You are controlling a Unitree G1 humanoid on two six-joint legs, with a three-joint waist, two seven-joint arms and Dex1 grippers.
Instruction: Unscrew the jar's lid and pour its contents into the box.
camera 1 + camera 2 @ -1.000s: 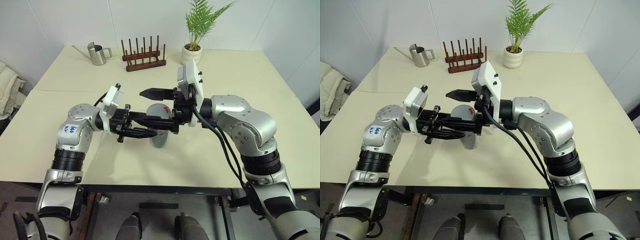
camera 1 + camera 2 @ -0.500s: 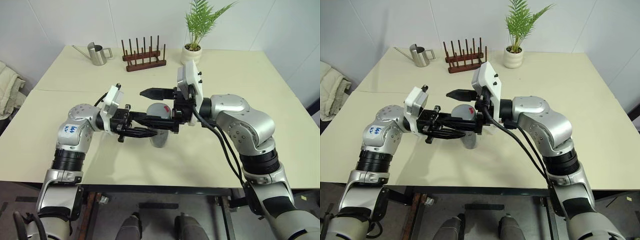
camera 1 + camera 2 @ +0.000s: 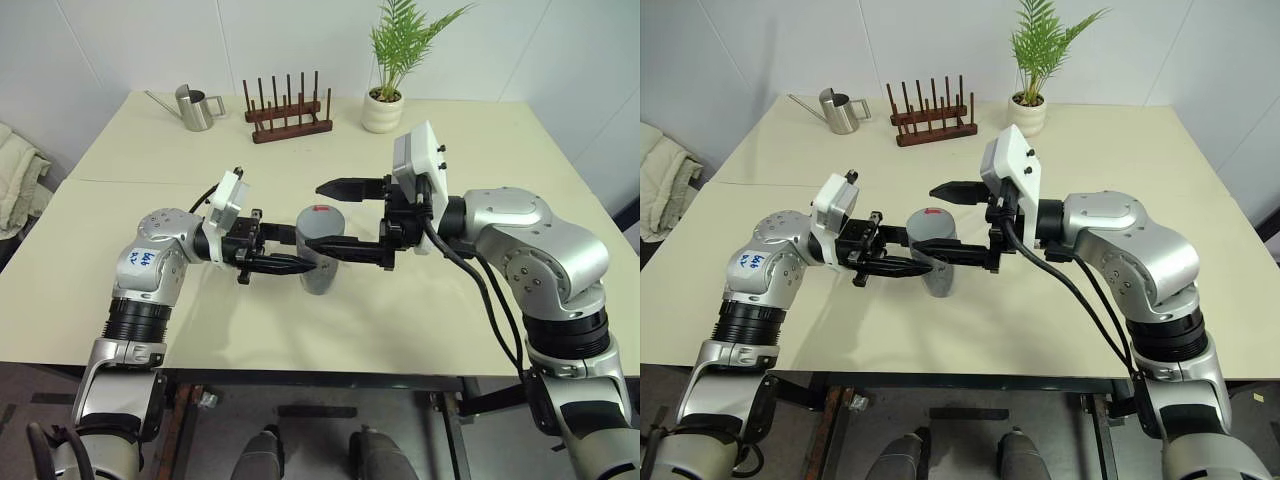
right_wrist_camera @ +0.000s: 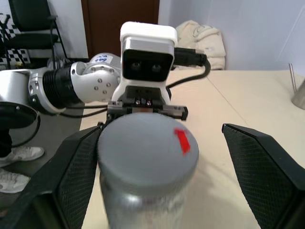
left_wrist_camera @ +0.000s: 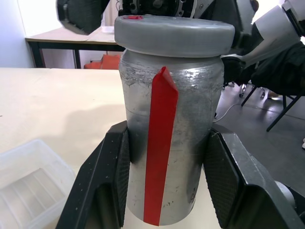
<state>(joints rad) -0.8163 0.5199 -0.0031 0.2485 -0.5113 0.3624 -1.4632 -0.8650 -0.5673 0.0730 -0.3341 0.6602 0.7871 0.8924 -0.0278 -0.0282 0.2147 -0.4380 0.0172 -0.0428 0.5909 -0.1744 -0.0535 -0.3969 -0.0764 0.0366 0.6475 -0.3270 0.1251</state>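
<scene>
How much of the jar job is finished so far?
Only the start. The left fingers are squeezed on the jar, holding it up off the table. The lid is on. The right fingers are open, one on each side of the lid. Left to do: unscrewing, then pouring into the box.

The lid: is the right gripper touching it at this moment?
Apart. In the right wrist view the right gripper stands open, with a clear gap between the lid and one finger.

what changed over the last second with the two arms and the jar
The right gripper drew back toward the robot's right, jaws open, uncovering the lid. The left gripper stayed shut on the jar, lid still on; watering can and rack unmoved.
</scene>
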